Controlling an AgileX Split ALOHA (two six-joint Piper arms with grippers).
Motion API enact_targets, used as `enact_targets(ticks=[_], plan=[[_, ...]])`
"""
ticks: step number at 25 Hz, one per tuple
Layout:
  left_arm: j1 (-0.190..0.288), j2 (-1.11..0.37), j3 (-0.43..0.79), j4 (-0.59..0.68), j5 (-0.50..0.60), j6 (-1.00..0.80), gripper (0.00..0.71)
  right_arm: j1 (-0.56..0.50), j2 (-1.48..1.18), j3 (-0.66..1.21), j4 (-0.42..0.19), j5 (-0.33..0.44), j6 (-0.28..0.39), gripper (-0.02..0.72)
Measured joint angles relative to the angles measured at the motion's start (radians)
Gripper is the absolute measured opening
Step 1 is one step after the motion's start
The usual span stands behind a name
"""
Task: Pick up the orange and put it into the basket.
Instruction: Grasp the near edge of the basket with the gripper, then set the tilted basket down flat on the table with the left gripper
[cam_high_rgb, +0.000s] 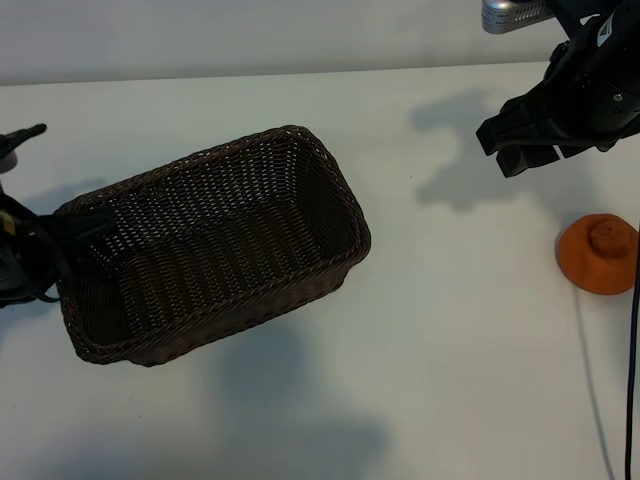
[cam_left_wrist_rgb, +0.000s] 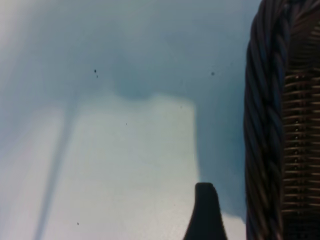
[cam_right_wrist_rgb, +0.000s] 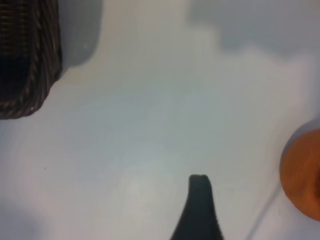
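The orange (cam_high_rgb: 598, 254) lies on the white table at the far right, knob up; the right wrist view catches its edge (cam_right_wrist_rgb: 302, 175). My right gripper (cam_high_rgb: 516, 146) hangs above the table, up and to the left of the orange and apart from it, open and empty. One of its fingers (cam_right_wrist_rgb: 200, 207) shows over bare table. The dark brown wicker basket (cam_high_rgb: 335, 180) stands left of centre with nothing in it. My left gripper (cam_high_rgb: 62, 236) sits at the basket's left end, open, and one of its fingers (cam_left_wrist_rgb: 205, 215) stands just outside the braided rim (cam_left_wrist_rgb: 265, 125).
A thin cable (cam_high_rgb: 632, 350) hangs down the right edge, next to the orange. White table (cam_high_rgb: 450, 330) stretches between the basket and the orange. A metal lamp or camera head (cam_high_rgb: 515, 12) sticks out at the top right.
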Motion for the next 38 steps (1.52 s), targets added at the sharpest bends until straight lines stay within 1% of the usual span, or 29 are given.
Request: enact_targets(ticks=[8,11,14,20,26,28,29,32,38], plan=[[0.000,0.138,0.003,-0.071,-0.092,0.056,0.553,0.000,0.000,0.000,0.003,0.000,0.000,0.551],[0.000,0.189,0.003,-0.077,-0.125,0.062,0.553,0.000,0.000,0.000,0.003,0.000,0.000,0.551],[0.000,0.232,0.003,-0.081,-0.134,0.064,0.553,0.000,0.000,0.000,0.003,0.000,0.000,0.551],[0.001,0.277,0.003,-0.095,-0.165,0.072,0.553,0.000,0.000,0.000,0.003,0.003,0.000,0.551],[0.001,0.286,0.003,-0.095,-0.187,0.074,0.550,0.000,0.000,0.000,0.003,0.009,-0.001,0.551],[0.001,0.288,0.003,-0.095,-0.192,0.075,0.533,0.000,0.000,0.000,0.003,0.009,-0.001,0.551],[0.001,0.288,0.003,-0.095,-0.192,0.077,0.513,0.000,0.000,0.000,0.003,0.010,-0.001,0.551],[0.002,0.294,0.003,-0.099,-0.198,0.074,0.430,0.000,0.000,0.000,0.003,0.011,-0.001,0.551],[0.002,0.288,0.003,-0.103,-0.209,0.102,0.418,0.000,0.000,0.000,0.003,0.013,-0.001,0.550]])
